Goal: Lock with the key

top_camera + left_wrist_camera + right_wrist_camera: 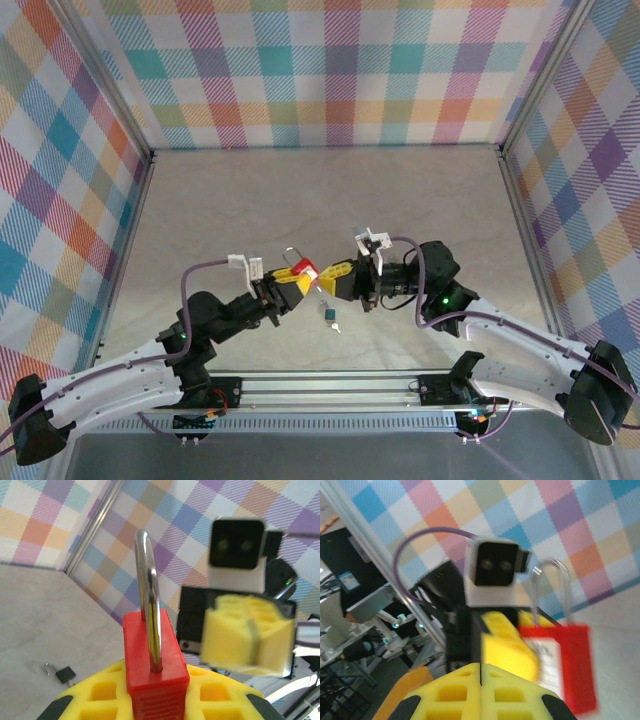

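Top external view: two arms meet above the middle of the pale stone-look table (300, 190). The left gripper (290, 278) is clamped partway closed on the body of a red plastic padlock (304, 270), held clear of the surface. Just to its right, the right gripper (338, 272) has its yellow fingers pressed fully together, with nothing visibly between them. A small dark blue padlock with a key in it lies on the table just nearer than both grippers, touching neither.

The likely trouble is the red padlock's key. It is small and flat, so it may be pinched crooked when the right gripper closes on it, and a crooked key would miss the keyway. The grippers are also close together, so a careless move could knock the padlock askew in its grip.

The left wrist view shows the silver steel shackle (150, 595) standing upright, with one leg seated in the red body. The right wrist view shows instead the padlock's broad face with a blurred pale label, both shackle legs, and the closed seam of its own fingers. Whether the shackle is latched cannot be told.
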`<state>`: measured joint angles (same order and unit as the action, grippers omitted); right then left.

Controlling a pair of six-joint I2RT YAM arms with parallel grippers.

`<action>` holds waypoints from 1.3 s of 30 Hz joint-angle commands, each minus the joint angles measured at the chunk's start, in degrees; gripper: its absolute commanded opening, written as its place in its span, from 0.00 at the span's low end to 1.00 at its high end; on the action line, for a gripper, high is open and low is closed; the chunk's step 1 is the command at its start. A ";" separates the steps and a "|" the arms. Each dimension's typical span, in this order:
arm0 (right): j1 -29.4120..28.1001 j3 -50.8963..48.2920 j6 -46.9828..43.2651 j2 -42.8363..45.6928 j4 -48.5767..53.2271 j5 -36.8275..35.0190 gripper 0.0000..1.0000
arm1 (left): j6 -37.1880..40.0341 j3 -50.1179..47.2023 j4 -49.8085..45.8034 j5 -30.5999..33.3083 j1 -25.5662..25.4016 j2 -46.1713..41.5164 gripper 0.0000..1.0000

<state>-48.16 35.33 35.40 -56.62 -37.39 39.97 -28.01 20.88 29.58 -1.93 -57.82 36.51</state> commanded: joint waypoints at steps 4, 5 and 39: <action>-0.09 3.28 -8.33 2.65 12.59 -2.83 0.01 | -1.69 0.01 6.51 -0.83 0.34 -0.15 0.02; -0.09 3.63 -10.78 4.05 17.04 -6.09 0.25 | -0.89 0.57 4.51 -0.42 0.38 -0.96 0.02; -1.02 -0.13 -16.00 2.55 21.49 -28.28 0.82 | 3.15 20.33 -13.54 -30.46 22.45 19.29 0.00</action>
<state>-48.47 34.11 22.55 -53.15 -13.30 12.86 -26.41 39.81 17.85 -31.27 -35.46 57.14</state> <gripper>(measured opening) 0.814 0.190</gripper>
